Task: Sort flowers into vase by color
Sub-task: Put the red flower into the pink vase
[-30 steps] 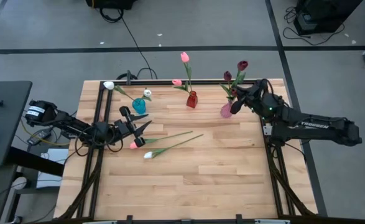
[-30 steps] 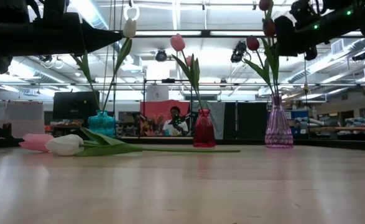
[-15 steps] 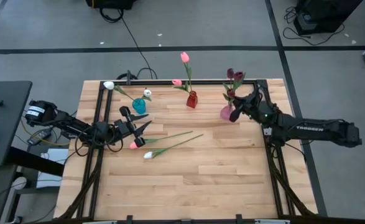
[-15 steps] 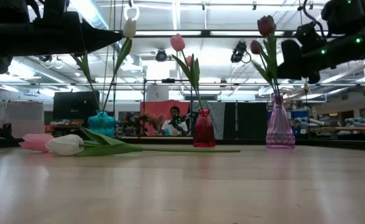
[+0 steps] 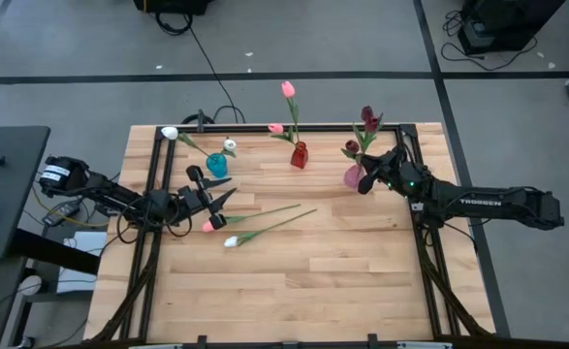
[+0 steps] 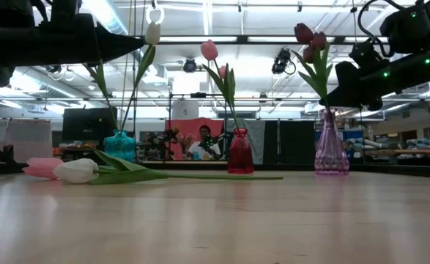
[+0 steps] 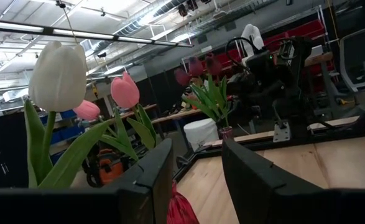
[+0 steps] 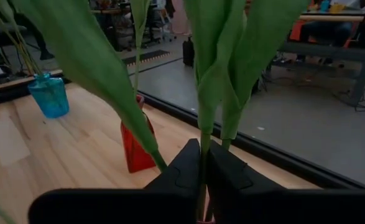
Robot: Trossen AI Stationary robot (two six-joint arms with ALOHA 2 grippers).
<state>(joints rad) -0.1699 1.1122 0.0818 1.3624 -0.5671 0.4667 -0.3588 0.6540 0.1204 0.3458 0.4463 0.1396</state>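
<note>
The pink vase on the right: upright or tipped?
Upright. The low view shows the pink vase standing on its base with maroon tulips rising from its neck; the right gripper is shut on their stems.

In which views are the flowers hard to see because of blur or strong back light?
Right wrist view: green leaves sit very close and soft, filling the frame. Left wrist view: white tulip near and slightly soft, maroon tulips blurred. Low view: bright ceiling lights backlight the dark arms.
</note>
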